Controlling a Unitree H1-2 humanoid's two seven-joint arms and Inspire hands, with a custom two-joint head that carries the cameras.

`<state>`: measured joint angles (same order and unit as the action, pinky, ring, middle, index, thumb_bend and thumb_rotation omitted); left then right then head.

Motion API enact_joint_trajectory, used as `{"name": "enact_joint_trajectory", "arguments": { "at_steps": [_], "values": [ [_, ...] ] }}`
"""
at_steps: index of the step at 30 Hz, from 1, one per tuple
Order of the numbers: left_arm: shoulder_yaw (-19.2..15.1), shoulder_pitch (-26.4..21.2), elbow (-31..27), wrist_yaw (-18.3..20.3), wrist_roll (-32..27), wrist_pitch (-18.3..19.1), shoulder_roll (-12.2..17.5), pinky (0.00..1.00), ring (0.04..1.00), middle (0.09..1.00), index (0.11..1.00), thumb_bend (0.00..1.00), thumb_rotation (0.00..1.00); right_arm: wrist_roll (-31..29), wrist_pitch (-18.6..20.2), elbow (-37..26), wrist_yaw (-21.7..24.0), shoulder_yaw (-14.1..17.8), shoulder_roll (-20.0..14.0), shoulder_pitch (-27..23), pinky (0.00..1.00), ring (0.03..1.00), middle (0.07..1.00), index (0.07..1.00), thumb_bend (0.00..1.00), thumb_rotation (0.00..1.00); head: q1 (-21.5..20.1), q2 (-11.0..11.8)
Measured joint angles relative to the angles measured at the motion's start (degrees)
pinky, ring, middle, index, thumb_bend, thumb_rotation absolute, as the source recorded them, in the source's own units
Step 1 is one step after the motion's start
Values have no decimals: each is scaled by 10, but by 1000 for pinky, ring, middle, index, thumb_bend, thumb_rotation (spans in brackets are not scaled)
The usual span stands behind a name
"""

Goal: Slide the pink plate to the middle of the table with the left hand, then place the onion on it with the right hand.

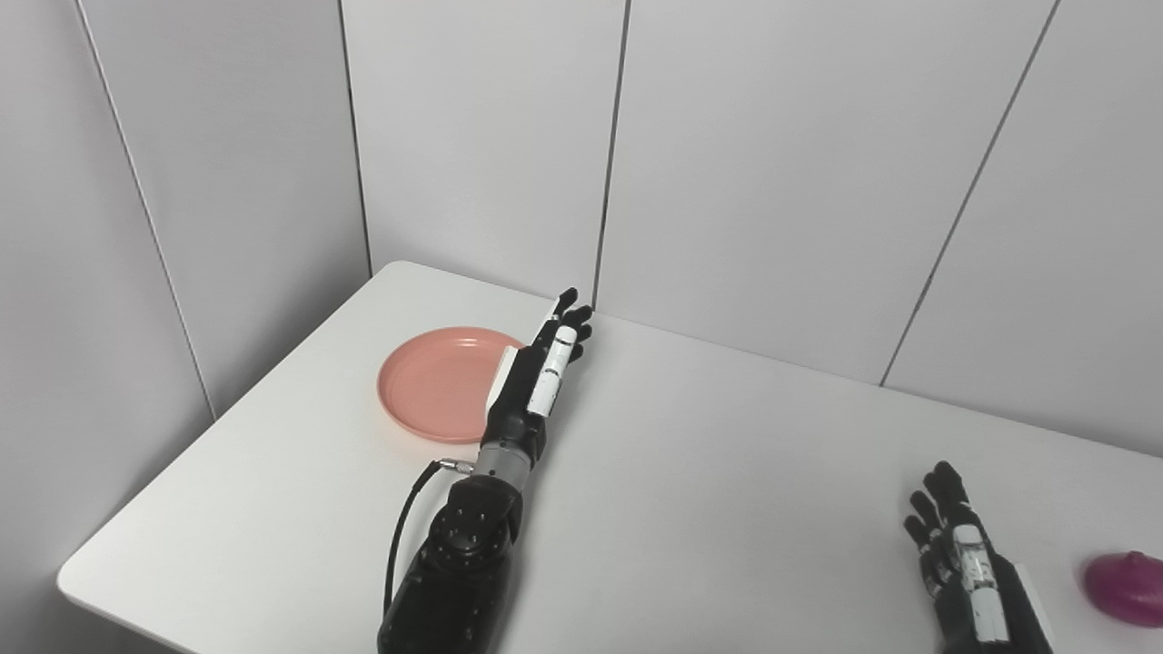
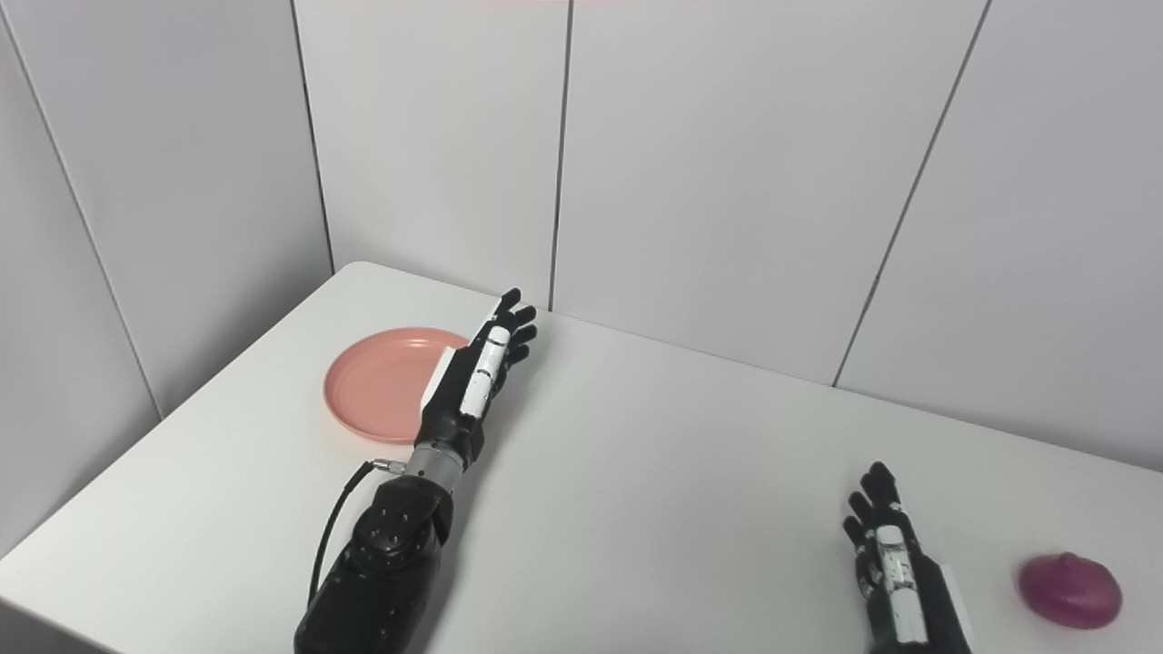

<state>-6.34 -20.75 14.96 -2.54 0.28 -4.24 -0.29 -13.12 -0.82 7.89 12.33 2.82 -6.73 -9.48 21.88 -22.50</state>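
Note:
The pink plate lies flat at the far left of the white table. My left hand is stretched out open over the plate's right edge, fingers straight and pointing toward the back wall; whether it touches the plate I cannot tell. A purple onion rests near the table's front right. Just to the left of the onion, my right hand lies open, apart from it, holding nothing.
Grey wall panels stand close behind the table and along its left side. The table's left front corner and front edge are near. A black cable loops off the left forearm.

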Motion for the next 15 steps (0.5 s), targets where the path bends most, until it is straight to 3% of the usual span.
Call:
{"name": "enact_joint_trajectory", "arguments": {
  "at_steps": [5, 15],
  "values": [
    [-8, -4, 2, -14, -4, 0, 0, 900, 893, 896, 925, 520, 1000, 0, 1, 0, 0, 0, -1, 0, 1000, 1000, 1000, 998, 341, 847, 18, 8],
    [-38, -22, 14, -36, -11, -1, 19, 913, 897, 897, 920, 547, 1000, -1, 8, -4, 0, 0, -3, 3, 1000, 1000, 996, 987, 370, 820, 12, 14]
  ]
}}
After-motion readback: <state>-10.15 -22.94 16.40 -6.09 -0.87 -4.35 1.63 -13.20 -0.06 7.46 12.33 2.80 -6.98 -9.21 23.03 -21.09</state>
